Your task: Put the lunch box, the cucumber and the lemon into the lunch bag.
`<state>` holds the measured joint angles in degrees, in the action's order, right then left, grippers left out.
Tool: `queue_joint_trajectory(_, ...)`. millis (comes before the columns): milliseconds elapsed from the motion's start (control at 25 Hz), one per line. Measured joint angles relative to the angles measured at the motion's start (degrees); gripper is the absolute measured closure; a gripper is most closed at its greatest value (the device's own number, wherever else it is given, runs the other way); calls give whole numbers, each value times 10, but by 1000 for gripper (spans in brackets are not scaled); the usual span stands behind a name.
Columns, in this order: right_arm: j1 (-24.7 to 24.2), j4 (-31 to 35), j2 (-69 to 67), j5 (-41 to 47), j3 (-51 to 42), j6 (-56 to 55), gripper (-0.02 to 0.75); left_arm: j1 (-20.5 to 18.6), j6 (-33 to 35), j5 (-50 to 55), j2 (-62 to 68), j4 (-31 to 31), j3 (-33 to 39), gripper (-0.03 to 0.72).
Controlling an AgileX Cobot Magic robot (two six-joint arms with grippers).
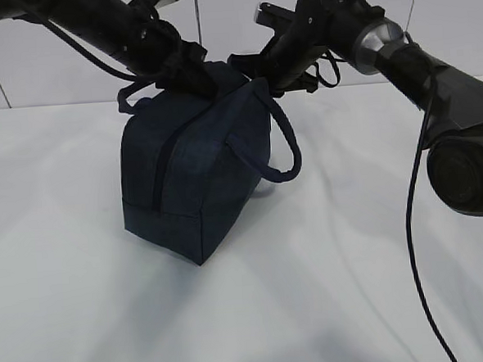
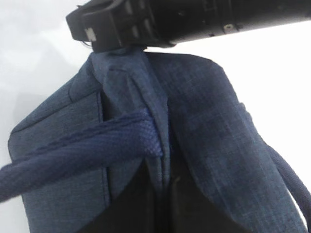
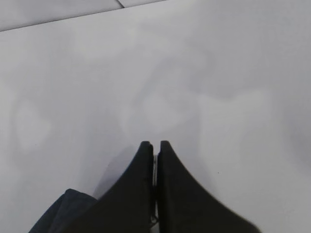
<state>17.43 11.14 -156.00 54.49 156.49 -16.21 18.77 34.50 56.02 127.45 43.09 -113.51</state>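
The white desk (image 1: 331, 299) is smooth and matte, with a tiled white wall (image 1: 46, 62) behind it. No brand, label or writing can be read anywhere in these views.

The lunch bag (image 1: 194, 180) stands on the desk left of centre in the exterior view. It is boxy, made of dark navy woven fabric with a fine cross-hatch texture, and its top is gathered into a ridge. A dark zipper line runs down its near face, and the bag appears closed, so its contents cannot be seen. One rounded loop handle (image 1: 287, 149) of thick ribbed webbing hangs off the bag's right side; the other handle (image 2: 82, 150) crosses the left wrist view close to the lens.

Two black arms reach in from the upper corners and meet over the bag's top.

The left tool (image 1: 187, 71) sits at the top ridge, closed on the bunched fabric of the lunch bag; its fingers (image 2: 146, 194) show as dark shapes pressed together around a fold.

The right tool (image 3: 155, 150) has its tapered black fingers pinched together with only a hairline between them. Navy fabric shows at its base, but whether it holds any cannot be told.
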Motion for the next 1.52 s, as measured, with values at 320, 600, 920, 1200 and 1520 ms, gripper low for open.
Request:
queue_joint_trajectory(320, 0, 0, -3, 26, 0, 2, 738, 0, 0, 7, 0, 0, 0, 697)
queue_joint_trajectory(600, -1, 6, -12, 42, 2, 3, 738, 0, 0, 13, 0, -2, 0, 697)
queue_joint_trajectory(920, -1, 10, -12, 48, 2, 3, 738, 0, 0, 15, 0, -4, 0, 697)
queue_joint_trajectory(1200, -1, 4, -12, 56, 2, 7, 738, 0, -11, 16, -1, -22, 0, 697)
queue_joint_trajectory(1520, -1, 16, -12, 72, 2, 11, 721, 0, -13, 27, -4, -51, 0, 697)
